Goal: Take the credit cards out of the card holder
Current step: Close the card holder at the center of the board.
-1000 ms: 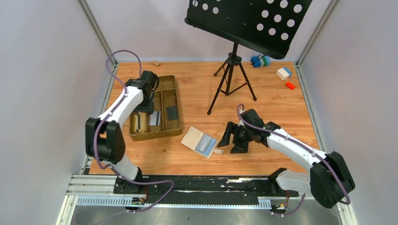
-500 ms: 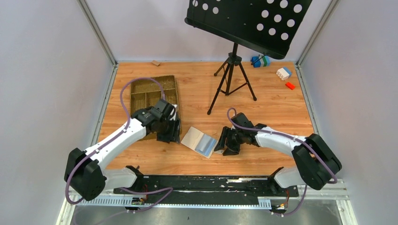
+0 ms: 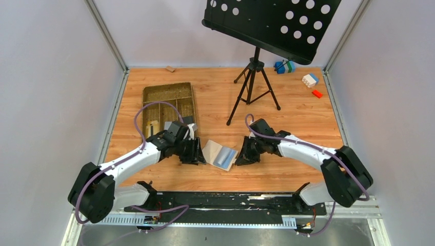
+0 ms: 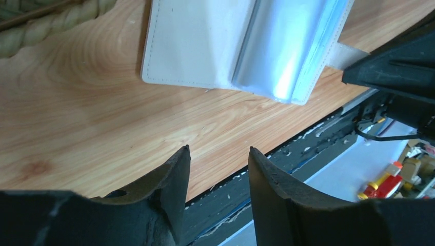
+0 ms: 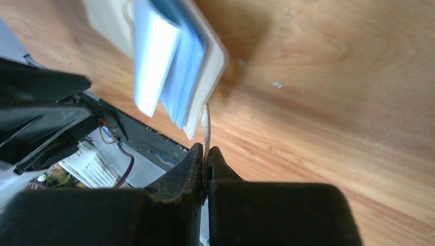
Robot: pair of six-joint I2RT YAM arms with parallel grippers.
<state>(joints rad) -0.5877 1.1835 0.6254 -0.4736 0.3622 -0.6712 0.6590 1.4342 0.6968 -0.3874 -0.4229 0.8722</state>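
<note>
Two grippers flank the card holder (image 3: 219, 155), which lies open on the wooden table (image 3: 297, 118) near its front edge, between the arms. The right gripper (image 3: 240, 158) has its jaws pressed together on the closure tab (image 5: 205, 120), a thin cream strip that runs from the holder's right edge straight down between the black fingers (image 5: 184, 174). The left gripper (image 3: 199, 155) hangs just beside the holder's left edge with its jaws partly spread; in the left wrist view only bare wood and the table's front edge show between them, and they touch nothing.

In the left wrist view the holder's cream flap lies flat on the left, and the light blue sleeves rise in a fold on the right. In the right wrist view the sleeved half tilts up with a shadow on the wood beneath it. Whether any credit cards sit in the sleeves cannot be told.

Just behind the left arm is a woven tray (image 3: 168, 85). Some flat pieces lie in its near compartments, partly hidden by the arm. Bare wood runs from the far side of the holder to the legs of a black music stand (image 3: 252, 87). The black base rail (image 3: 225, 197) lies just in front of the holder, and the tray's rim is close on its left.

Several toy blocks (image 3: 310, 79) sit in the far right corner, well apart from the arms. Pale walls close in the table on three sides.
</note>
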